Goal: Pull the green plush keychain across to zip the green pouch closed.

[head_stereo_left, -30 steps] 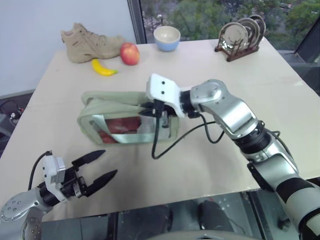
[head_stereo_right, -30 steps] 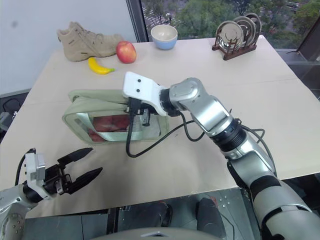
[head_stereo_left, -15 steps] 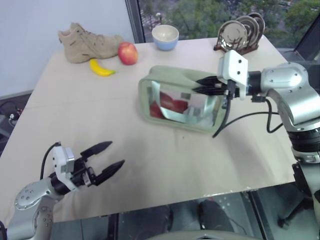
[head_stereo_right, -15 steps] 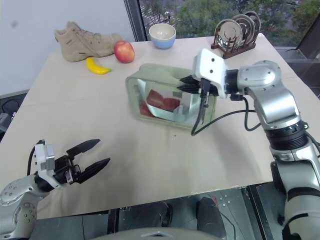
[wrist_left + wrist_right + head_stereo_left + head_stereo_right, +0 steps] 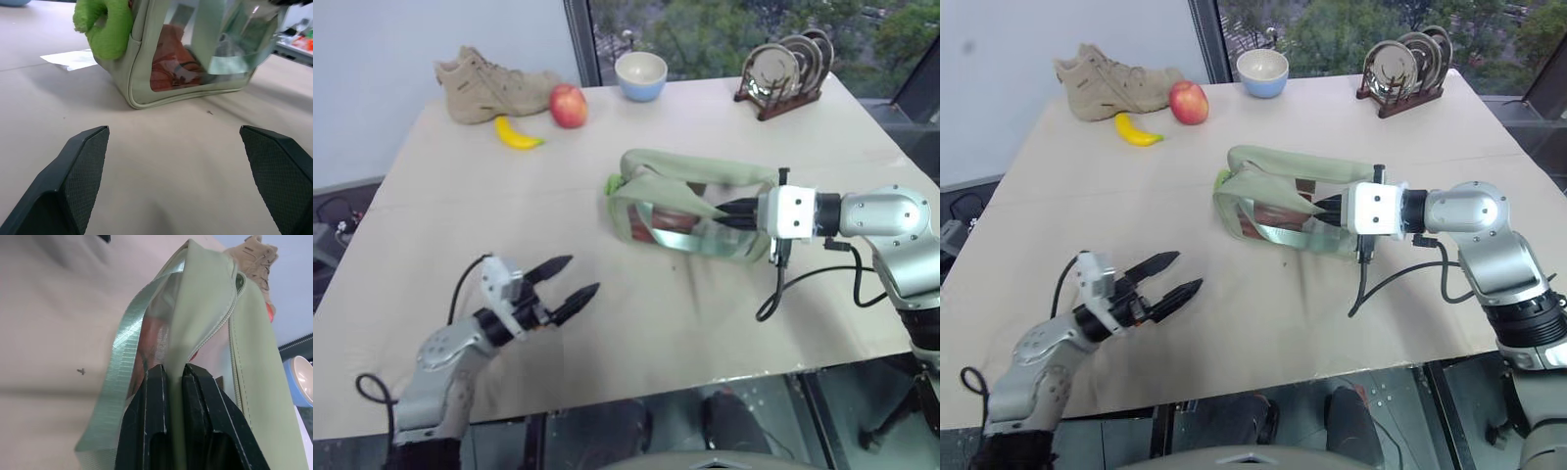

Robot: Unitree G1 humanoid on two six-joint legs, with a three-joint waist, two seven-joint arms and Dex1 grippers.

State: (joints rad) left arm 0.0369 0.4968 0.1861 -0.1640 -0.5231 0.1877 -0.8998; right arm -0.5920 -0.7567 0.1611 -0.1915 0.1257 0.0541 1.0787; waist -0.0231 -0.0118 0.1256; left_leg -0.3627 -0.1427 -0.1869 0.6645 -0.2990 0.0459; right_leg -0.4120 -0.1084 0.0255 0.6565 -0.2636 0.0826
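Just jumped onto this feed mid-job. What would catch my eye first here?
The green pouch in the middle of the table, its right end pinched in the shut jaws of the right gripper and reddish contents showing through its clear side. Next, the green plush keychain on the pouch's left end, facing the left gripper, which hovers open-jawed over the table's near left. Along the far edge lie a boot, banana and apple.
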